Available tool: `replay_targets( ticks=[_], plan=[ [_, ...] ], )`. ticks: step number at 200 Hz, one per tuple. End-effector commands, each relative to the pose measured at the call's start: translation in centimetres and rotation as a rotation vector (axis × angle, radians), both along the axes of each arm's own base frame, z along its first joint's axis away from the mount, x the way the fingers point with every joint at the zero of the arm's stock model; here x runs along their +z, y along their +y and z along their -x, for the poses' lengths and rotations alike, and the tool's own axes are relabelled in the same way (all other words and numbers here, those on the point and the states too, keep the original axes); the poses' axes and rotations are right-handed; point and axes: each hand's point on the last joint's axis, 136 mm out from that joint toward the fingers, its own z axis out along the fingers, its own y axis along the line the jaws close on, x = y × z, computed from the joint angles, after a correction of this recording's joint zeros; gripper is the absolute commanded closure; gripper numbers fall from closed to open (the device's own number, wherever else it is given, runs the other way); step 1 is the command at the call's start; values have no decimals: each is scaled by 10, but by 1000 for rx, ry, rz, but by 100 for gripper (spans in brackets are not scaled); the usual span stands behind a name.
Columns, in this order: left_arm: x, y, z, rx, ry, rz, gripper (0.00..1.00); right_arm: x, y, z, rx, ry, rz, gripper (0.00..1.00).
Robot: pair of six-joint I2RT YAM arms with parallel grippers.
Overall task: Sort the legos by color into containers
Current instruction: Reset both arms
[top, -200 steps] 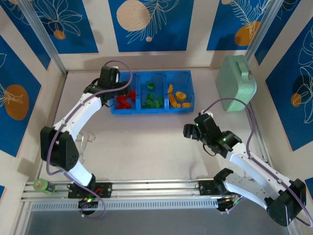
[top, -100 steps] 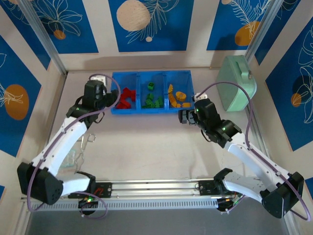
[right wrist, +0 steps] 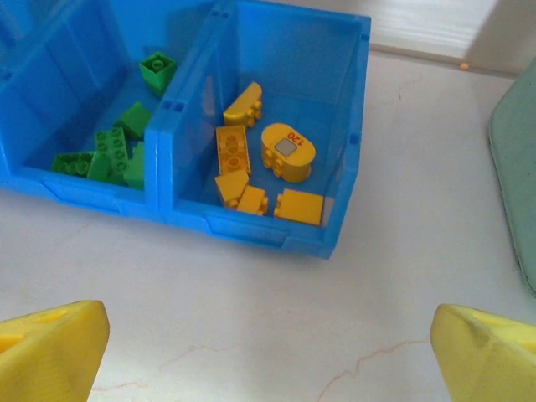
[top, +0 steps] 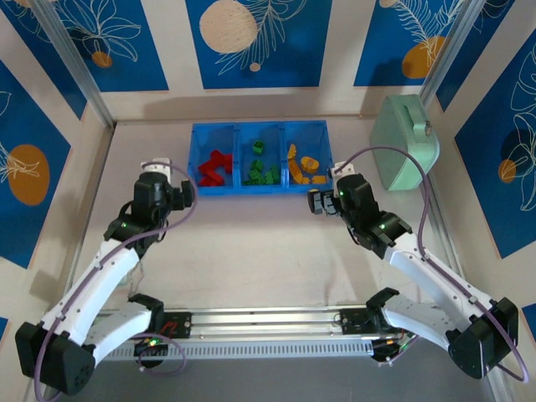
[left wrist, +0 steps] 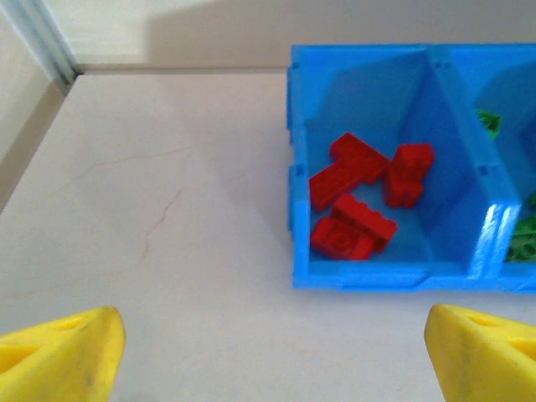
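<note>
The blue tray (top: 260, 190) lies at the back of the table with three compartments. Red legos (top: 214, 167) fill its left one, green legos (top: 262, 172) the middle, yellow-orange legos (top: 303, 166) the right. My left gripper (top: 186, 194) hovers just in front of the tray's left end, open and empty. In the left wrist view the red legos (left wrist: 360, 197) lie beyond the gripper (left wrist: 272, 368), over bare table. My right gripper (top: 316, 203) is open and empty in front of the tray's right end. The right wrist view has the yellow-orange legos (right wrist: 268, 167) ahead of the gripper (right wrist: 268, 360).
A mint-green rounded case (top: 404, 142) stands at the back right, close to the tray's right end; its edge (right wrist: 519, 167) shows in the right wrist view. A metal rail (top: 268, 322) runs along the near edge. Walls enclose the table on three sides.
My left gripper has drawn back from over the red compartment to the table in front of it and opened wider. My right gripper moved up towards the tray's right end and opened wider.
</note>
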Motion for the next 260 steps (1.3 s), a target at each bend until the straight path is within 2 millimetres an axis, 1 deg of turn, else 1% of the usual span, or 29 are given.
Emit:
replay_targets(
  ticks=[1,27,52,81,106,133,154,183,203,227,246,260],
  plan=[
    [-4,10,6,37,-49,-38,4,10,-7,1,-15,-66,-28,1],
    [-24,18,15,69,-37,-114,3,-1,-21,6,-64,-68,-14,1],
    [-34,22,23,95,-40,-196,3,-6,-30,12,-66,-92,25,1],
    [-39,28,33,131,-68,-271,3,-9,-38,25,-52,-130,46,1],
    [-43,22,44,128,-100,-299,4,-15,-46,40,-56,-170,0,1],
    [-54,23,56,142,-103,-366,4,-27,-54,53,-63,-226,-36,1],
    [-49,24,61,156,-146,-398,4,-36,-67,61,-122,-248,-72,1],
    [-50,33,65,198,-181,-416,4,-51,-84,68,-187,-241,-28,1],
    [-52,35,67,204,-193,-420,4,-61,-82,71,-181,-223,-46,1],
    [-66,35,68,196,-196,-422,4,-81,-79,68,-171,-218,-31,1],
    [-76,38,72,201,-197,-413,3,-81,-79,69,-176,-218,-32,1],
    [-79,37,73,185,-200,-403,3,-81,-79,68,-172,-219,-32,1]
  ],
)
